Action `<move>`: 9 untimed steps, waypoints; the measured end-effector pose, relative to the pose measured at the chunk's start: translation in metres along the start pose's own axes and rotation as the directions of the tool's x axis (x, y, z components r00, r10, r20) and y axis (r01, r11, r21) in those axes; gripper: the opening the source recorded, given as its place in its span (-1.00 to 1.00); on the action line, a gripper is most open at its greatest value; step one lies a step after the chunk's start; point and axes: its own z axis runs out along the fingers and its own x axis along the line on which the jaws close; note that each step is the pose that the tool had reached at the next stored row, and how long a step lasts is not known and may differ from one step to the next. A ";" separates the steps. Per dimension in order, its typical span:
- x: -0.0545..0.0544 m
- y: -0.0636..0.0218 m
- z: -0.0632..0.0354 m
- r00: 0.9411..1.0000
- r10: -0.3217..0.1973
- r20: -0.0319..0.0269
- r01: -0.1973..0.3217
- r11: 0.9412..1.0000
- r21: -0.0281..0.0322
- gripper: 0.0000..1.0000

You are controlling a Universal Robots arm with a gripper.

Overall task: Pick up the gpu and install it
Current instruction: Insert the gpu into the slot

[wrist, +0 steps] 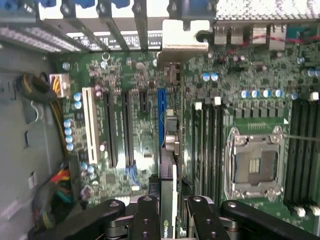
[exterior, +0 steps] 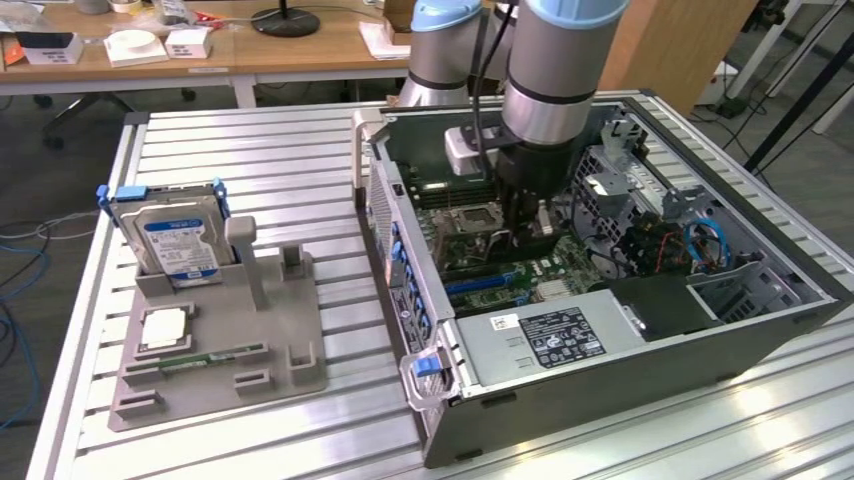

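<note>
One gpu (wrist: 170, 165) held edge-on between the two fingers (wrist: 145, 220), seen in the wrist view as a thin dark slat with its silvery bracket (wrist: 184, 36) at the far end, against the slotted rear wall of the case. Fingers closed to a narrow gap on the card, one pad on each face, gripping near the end opposite the bracket. Card upright, standing over the blue slot (wrist: 161, 107) on the motherboard (wrist: 250, 100), aligned along it; whether the card edge is seated in the slot: cannot tell.

Beside the blue slot, on one side: two black slots (wrist: 117, 125) and a white slot (wrist: 91, 120). On the other side: a row of small dark components, then the empty CPU socket (wrist: 255, 165) with its metal frame, then black memory slots (wrist: 302, 150). Cable bundle with yellow and red wires (wrist: 55, 85) near the grey case wall.

In the exterior view: gripper (exterior: 523, 225) lowered inside the open case (exterior: 747, 320), arm (exterior: 561, 70) vertical above it, card mostly hidden behind the fingers. Case lying on its side on a slatted metal table (exterior: 240, 160), power supply (exterior: 561, 335) with label facing the camera.

On the exterior view's left, well apart from the case: a grey holder tray (exterior: 287, 335). Hard drive (exterior: 180, 240) with blue-white label upright at the tray's back, CPU chip (exterior: 163, 328) flat in a recess, green memory stick (exterior: 214, 355) flat just in front of it. Tall grey uprights (exterior: 254, 255) of the tray unoccupied. Wooden desks (exterior: 307, 50) behind the table.
</note>
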 end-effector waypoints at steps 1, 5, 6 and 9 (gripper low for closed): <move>0.001 0.0017 0.0013 1.000 0.000 0.000 0.000 1.000 0.000 -0.48; 0.005 0.0041 0.0049 1.000 -0.001 0.000 0.001 1.000 0.000 -0.48; 0.006 0.0054 0.0051 1.000 -0.001 0.000 0.001 1.000 0.000 -0.48; 0.007 0.0082 0.0050 1.000 -0.003 0.000 0.003 1.000 0.000 -0.48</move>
